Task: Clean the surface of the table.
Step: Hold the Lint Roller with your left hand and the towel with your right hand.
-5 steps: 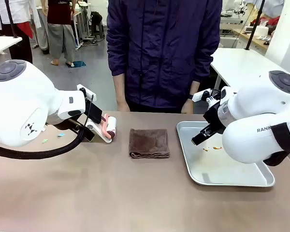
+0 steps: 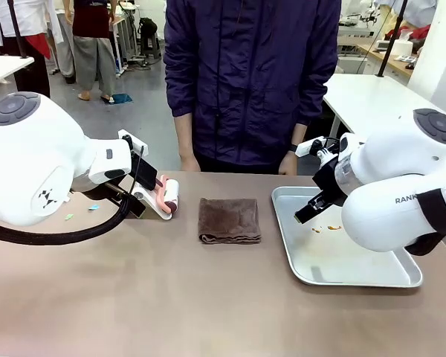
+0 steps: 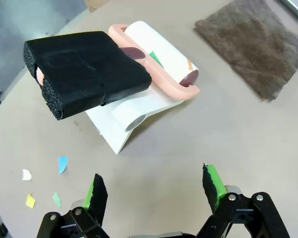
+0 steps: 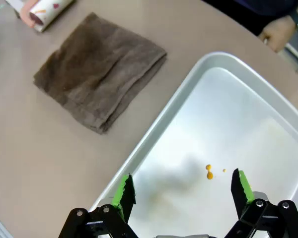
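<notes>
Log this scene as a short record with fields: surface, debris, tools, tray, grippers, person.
surface: brownish table
debris: small coloured paper scraps on the table, near the left gripper
tools: lint roller with pink handle; folded brown cloth beside it, apart
tray: metal tray, a few orange spots inside
left gripper: open, above the table, empty
right gripper: open, above the tray, empty
person: stands at the far side
</notes>
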`<action>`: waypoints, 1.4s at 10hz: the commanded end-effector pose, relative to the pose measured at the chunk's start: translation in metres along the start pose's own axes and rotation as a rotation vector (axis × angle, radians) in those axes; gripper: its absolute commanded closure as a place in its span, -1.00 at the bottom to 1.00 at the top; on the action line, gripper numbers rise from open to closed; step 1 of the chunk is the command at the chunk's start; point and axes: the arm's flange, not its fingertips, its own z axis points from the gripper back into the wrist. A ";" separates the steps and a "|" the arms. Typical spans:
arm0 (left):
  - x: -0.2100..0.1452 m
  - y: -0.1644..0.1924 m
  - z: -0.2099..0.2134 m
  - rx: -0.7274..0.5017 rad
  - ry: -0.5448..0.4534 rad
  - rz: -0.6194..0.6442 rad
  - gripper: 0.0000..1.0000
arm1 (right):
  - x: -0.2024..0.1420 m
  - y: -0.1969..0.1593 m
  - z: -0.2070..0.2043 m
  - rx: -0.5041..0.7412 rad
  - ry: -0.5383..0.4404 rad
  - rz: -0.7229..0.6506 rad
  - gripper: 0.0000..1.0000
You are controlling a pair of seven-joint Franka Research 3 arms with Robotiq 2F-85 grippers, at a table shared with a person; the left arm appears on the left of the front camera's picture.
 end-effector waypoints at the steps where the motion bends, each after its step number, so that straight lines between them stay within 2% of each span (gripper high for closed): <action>1: 0.000 0.000 0.000 0.000 0.000 0.000 -1.00 | 0.000 0.000 0.000 0.000 0.000 -0.001 -1.00; 6: 0.000 0.000 0.000 0.000 0.000 0.000 -1.00 | 0.000 0.000 0.000 0.000 0.000 0.000 -1.00; 7: 0.000 0.000 0.000 0.000 0.000 0.000 -1.00 | 0.002 -0.001 0.012 0.081 0.061 -0.026 -1.00; 8: 0.012 0.002 0.020 0.043 0.028 -0.007 -1.00 | 0.006 -0.001 0.031 0.187 0.134 -0.088 -1.00; 9: 0.027 0.001 0.044 0.105 0.065 0.075 -1.00 | 0.009 -0.003 0.052 0.234 0.199 -0.148 -1.00; 10: 0.047 0.005 0.074 0.183 0.088 0.124 -1.00 | 0.012 -0.009 0.082 0.324 0.219 -0.237 -1.00; 11: 0.064 0.009 0.096 0.222 0.145 0.205 -1.00 | 0.011 -0.016 0.106 0.365 0.206 -0.316 -1.00; 12: 0.079 0.015 0.114 0.273 0.270 0.261 -1.00 | 0.005 -0.021 0.127 0.367 0.191 -0.389 -1.00; 13: 0.097 0.024 0.123 0.296 0.353 0.328 -1.00 | -0.005 -0.027 0.144 0.395 0.158 -0.453 -1.00; 14: 0.120 0.034 0.129 0.275 0.446 0.386 -1.00 | -0.019 -0.035 0.155 0.387 0.110 -0.541 -1.00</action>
